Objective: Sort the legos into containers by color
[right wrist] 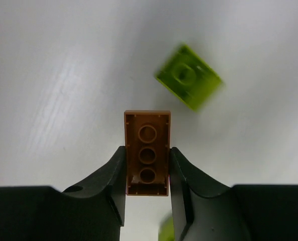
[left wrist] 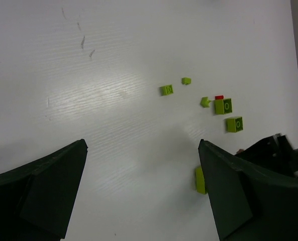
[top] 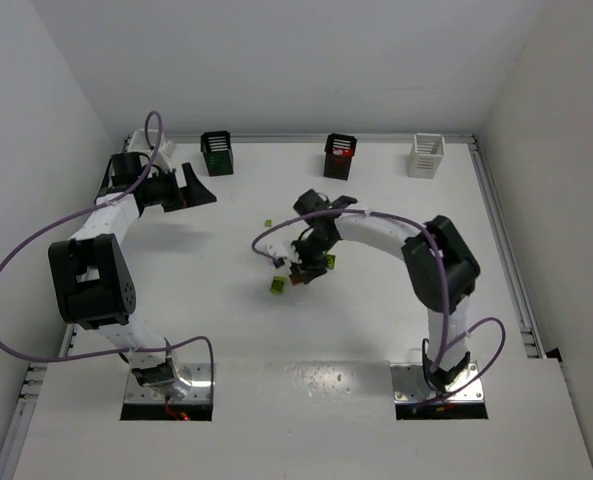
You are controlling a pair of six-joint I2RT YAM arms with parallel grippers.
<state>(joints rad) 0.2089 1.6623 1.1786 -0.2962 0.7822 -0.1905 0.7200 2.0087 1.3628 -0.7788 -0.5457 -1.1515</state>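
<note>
Near the middle of the table (top: 226,330) our right gripper (right wrist: 147,155) pinches an orange-brown lego (right wrist: 147,131) by its long sides, ready for carrying. Our left gripper (left wrist: 142,148) stands wide open.

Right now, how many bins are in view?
4: far-left white bin, mostly hidden behind the left arm; centre-left black bin; centre-right black bin; far-right white bin.

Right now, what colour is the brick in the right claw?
Orange-brown. The brick shows best in the right wrist view, its hollow underside facing the camera.
</note>
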